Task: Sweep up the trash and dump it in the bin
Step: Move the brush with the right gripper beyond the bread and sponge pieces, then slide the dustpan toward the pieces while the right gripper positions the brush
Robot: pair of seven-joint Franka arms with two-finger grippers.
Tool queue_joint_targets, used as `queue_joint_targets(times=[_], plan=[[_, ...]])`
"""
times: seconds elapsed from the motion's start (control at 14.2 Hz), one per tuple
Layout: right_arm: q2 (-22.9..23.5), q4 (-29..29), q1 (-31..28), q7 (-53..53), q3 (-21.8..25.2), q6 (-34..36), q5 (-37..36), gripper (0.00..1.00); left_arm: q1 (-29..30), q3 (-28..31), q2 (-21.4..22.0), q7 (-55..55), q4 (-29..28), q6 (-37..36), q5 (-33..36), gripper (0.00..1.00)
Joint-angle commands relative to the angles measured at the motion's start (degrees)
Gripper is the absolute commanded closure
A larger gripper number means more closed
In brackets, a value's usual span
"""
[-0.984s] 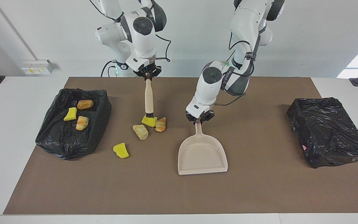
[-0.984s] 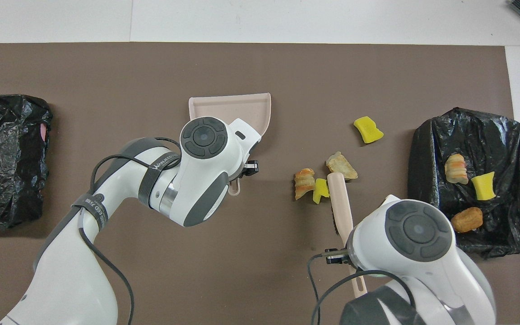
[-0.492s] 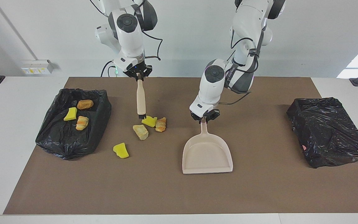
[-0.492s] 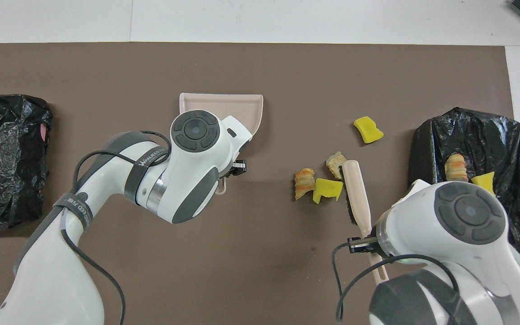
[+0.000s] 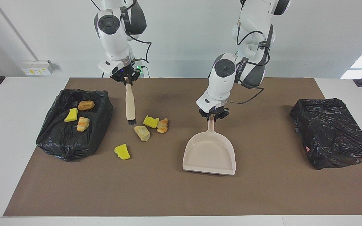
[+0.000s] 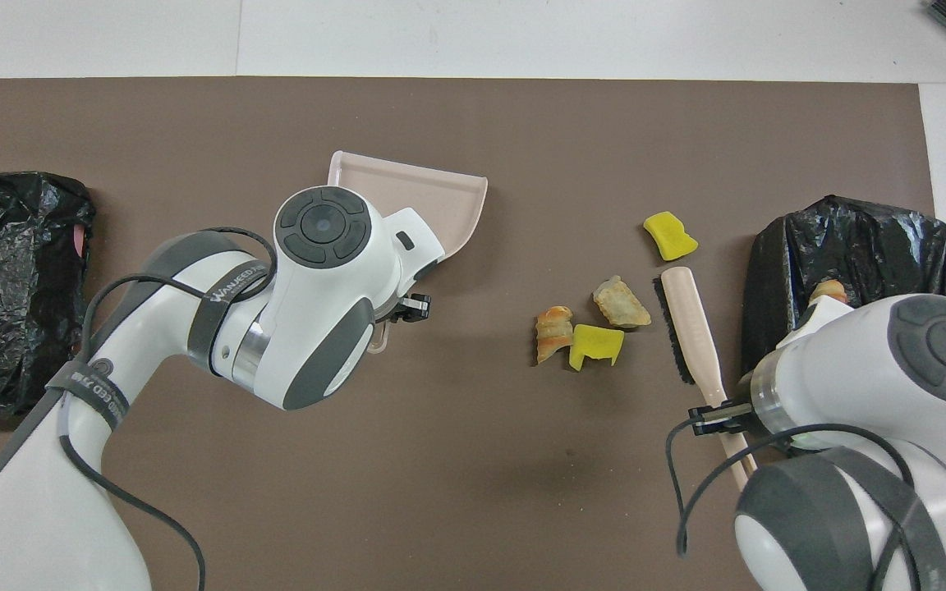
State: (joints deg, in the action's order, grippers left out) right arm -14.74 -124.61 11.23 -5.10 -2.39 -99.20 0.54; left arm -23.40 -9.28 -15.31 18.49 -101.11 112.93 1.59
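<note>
1. Nearest the robots, over the brown mat [image 5: 262, 194]: right gripper [image 5: 125, 82], clenched on the handle end of the brush [image 5: 130, 105]. Bristles down, between the bin [image 5: 58, 141] at the right arm's end and the loose trash; contact with the mat impossible to tell.
2. Over the mat's middle: left gripper [image 5: 213, 115], clamped on the dustpan's handle.
3. In that bin already: three scraps [image 5: 83, 123].
4. Loose on the mat, a little farther out than the bristles: yellow chunk [image 5: 151, 121] touching orange lump [image 5: 162, 125], tan lump [image 5: 142, 133] just beside them.
5. Farther out: dustpan [image 5: 209, 153], mouth facing away from the robots, well apart from the loose pieces.
6. About as far out: second yellow chunk [image 5: 122, 151], alone, near the bin's corner.
7. At the left arm's end: second bin [image 5: 331, 131], no scraps visible inside.
8. Judged step: lining up a sweep, four pieces to go.
9. Next move, probably: turning the pan's mouth toward the cluster, lip flat, then a low stroke pushing the pieces in.
</note>
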Motion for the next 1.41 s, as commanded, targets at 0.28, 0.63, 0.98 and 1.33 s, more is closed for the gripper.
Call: queue_joint_targets(times=[0.28, 0.63, 0.98, 1.33], plan=[[1.3, 1.6, -1.1, 2.1, -0.7, -0.6, -0.8, 1.0, 3.3, -0.1, 7.7, -14.2, -0.7, -12.0, 0.4, 1.0], [5.8, 1.7, -3.3, 4.9, -0.7, -10.5, -7.8, 1.0, 4.7, -0.1, 9.2, -21.8, -1.1, -16.2, 0.4, 1.0], [15.8, 6.2, -4.1, -0.1, -0.7, -18.7, -14.6, 1.0, 6.2, 0.0, 9.2, -37.9, -1.1, -15.8, 0.4, 1.0], [25.2, 13.8, -3.9, -3.2, -0.8, -19.3, -23.9, 1.0, 5.6, 0.0, 9.5, -53.7, -1.9, -13.6, 3.1, 1.0]])
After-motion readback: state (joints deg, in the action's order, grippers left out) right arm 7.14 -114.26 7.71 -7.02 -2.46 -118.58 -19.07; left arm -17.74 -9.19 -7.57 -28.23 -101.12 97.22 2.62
